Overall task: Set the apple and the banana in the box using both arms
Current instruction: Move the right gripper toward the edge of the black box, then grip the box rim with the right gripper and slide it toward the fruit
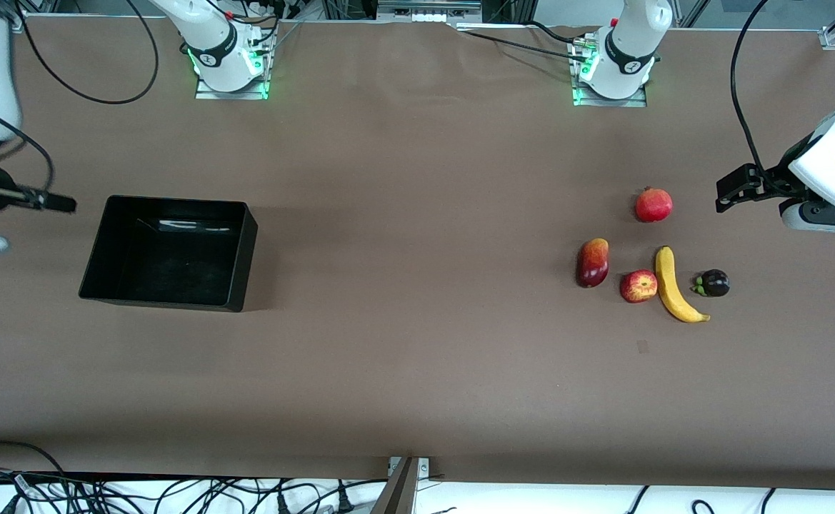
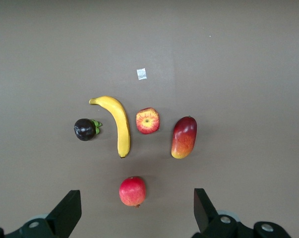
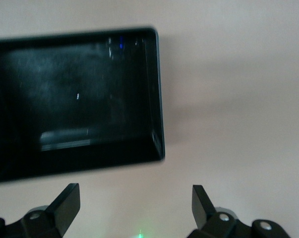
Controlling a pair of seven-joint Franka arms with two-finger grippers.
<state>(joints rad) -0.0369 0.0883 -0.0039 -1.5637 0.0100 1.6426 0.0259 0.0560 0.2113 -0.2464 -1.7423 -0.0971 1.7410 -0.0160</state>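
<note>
Toward the left arm's end of the surface [image 1: 417,371], the apple [image 1: 638,286] lies among a small cluster of fruit. It sits just beside the banana [image 1: 674,287], apart from it by a narrow gap, on the side toward the right arm's end. The banana lies lengthwise toward the front camera, its curved lower tip nearest that camera. A mango [image 1: 593,262] rests near the apple, toward the right arm's end and slightly farther from the camera. A dark purple mangosteen [image 1: 713,283] with green leaves sits just beside the banana, toward the left arm's end. A pomegranate [image 1: 653,205] lies farther from the camera than the rest, well apart from the apple. A small pale scrap of tape [image 1: 643,347] lies on the surface nearer the camera than the apple.

The box [image 1: 111,214] stands well apart from the fruit, toward the right arm's end, with nothing in it.

The left pincer [image 1: 728,194] hangs in the air near the left arm's edge of the surface, close to the pomegranate and touching none of the fruit. In the left wrist view its fingers [image 2: 67,210] stand wide apart with nothing between them, and all five fruits lie below.

The right pincer [image 1: 60,203] hovers at the right arm's edge of the surface, just beside the box. Its fingers [image 3: 67,203] are spread wide and hold nothing, with the box [image 3: 159,99] in sight below.
</note>
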